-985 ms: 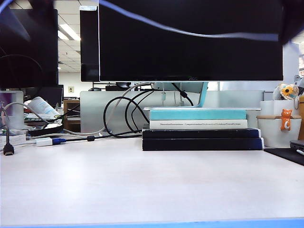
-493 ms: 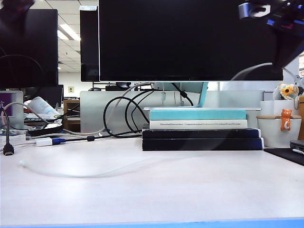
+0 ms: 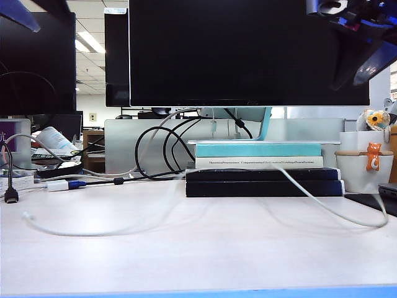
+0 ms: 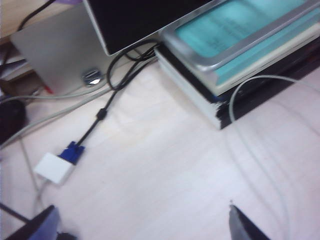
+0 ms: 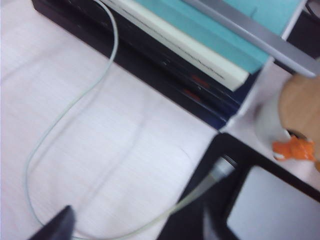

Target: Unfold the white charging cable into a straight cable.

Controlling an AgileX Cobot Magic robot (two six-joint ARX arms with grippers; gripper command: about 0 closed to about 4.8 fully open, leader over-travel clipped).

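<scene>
1. The white charging cable (image 3: 186, 205) lies loose on the counter (image 3: 198, 254). It sags in two loops, one at lower left of the exterior frame and one at lower right, and rises over the stack of books (image 3: 263, 171) between them.
2. The stack of books sits mid-frame under the monitor (image 3: 248, 53) and props up the cable's middle section.
3. Black cables (image 3: 155, 152) coil behind the books. A white adapter block (image 3: 57, 185) with a blue plug lies at left, apart from the cable.
4. A white pot (image 3: 366, 164) with an orange cat figure stands at far right. A dark pad (image 5: 260, 200) lies just beside it, and one cable plug (image 5: 221, 169) rests on the pad.
5. The left end effector (image 4: 145, 225) hangs above the counter with its fingers spread wide, holding nothing. In the exterior view only its two fingertips show at upper left.
6. The right end effector (image 5: 135, 225) is likewise spread wide and empty; the cable passes below it. It is blurred at upper right of the exterior view (image 3: 360, 56).
7. The cable's left end (image 3: 26, 215) shows as a small white tip on the counter at lower left of the exterior view.
</scene>
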